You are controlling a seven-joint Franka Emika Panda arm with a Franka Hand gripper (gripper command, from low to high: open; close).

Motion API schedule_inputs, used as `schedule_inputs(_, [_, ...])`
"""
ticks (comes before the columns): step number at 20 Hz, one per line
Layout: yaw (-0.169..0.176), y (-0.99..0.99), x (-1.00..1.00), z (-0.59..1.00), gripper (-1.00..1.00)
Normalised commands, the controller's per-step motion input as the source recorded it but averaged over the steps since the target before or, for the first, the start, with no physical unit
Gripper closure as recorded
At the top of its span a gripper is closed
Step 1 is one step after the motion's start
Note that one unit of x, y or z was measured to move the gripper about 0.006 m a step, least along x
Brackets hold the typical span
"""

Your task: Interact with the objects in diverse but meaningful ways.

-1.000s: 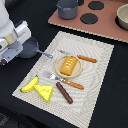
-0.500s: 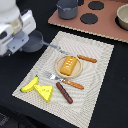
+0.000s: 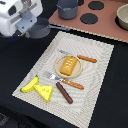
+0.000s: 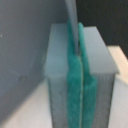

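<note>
Pincer (image 3: 31, 29) over grey saucepan (image 3: 40, 28), beside placemat (image 3: 95, 62).

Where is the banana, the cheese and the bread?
banana (image 3: 30, 84): exterior view, middle of its curved yellow body.
cheese (image 3: 46, 92): exterior view, flat top of the wedge.
bread (image 3: 69, 64): exterior view, centre of the loaf's crust.

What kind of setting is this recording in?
Most likely a tabletop toy-kitchen setup: a striped placemat holding a bread loaf on a plate, a banana and a cheese wedge, beside a play stove top with round burners.
</note>
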Motion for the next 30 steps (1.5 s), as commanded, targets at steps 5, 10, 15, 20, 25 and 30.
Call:
schedule_inputs(5, [0.006, 0.06, 0.96, 0.21, 1.0])
schedule_inputs(10, [0.0, 0.09, 1.0, 0.25, 1.0])
schedule_inputs(15, [0.0, 0.14, 1.0, 0.21, 1.0])
schedule_inputs(20, [0.006, 0.32, 0.94, 0.13, 1.0])
schedule_inputs(25, [0.003, 0.4, 0.93, 0.12, 1.0])
schedule_inputs(30, [0.002, 0.41, 0.94, 0.13, 1.0])
